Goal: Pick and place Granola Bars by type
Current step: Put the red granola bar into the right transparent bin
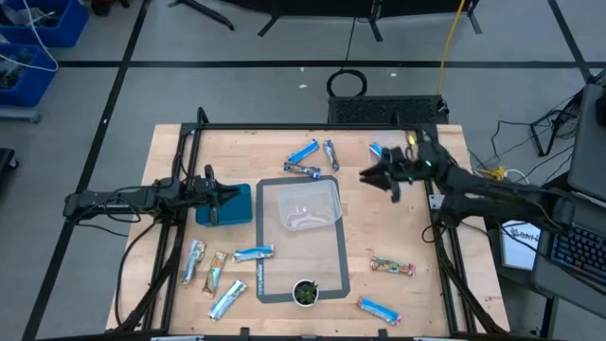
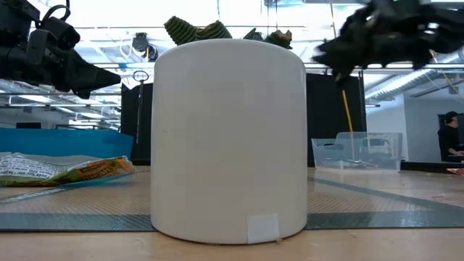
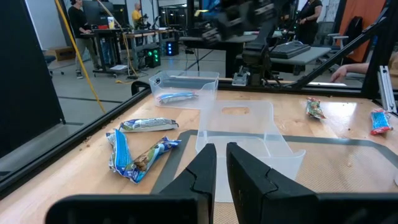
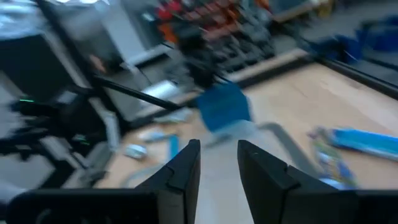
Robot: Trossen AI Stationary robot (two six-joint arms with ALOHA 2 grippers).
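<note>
While empty, right jaws (image 1: 376,176) near bars (image 1: 313,158)

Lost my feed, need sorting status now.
Left gripper empty over blue bin. Right gripper open, empty, beside clear bin. Granola bars scattered on table, none held. Nothing blocking.

We see the bars scattered flat on the table. Three lie together at the far side: a bright blue bar (image 1: 302,152), a silvery bar (image 1: 330,154) and a dark-blue bar (image 1: 303,170). Four sit near the left: a tan bar (image 1: 194,260), a brown bar (image 1: 215,273), a pale-blue bar (image 1: 253,253) and a white-blue bar (image 1: 227,299). At the right lie an orange bar (image 1: 392,267) and a blue-red bar (image 1: 379,309).
</note>
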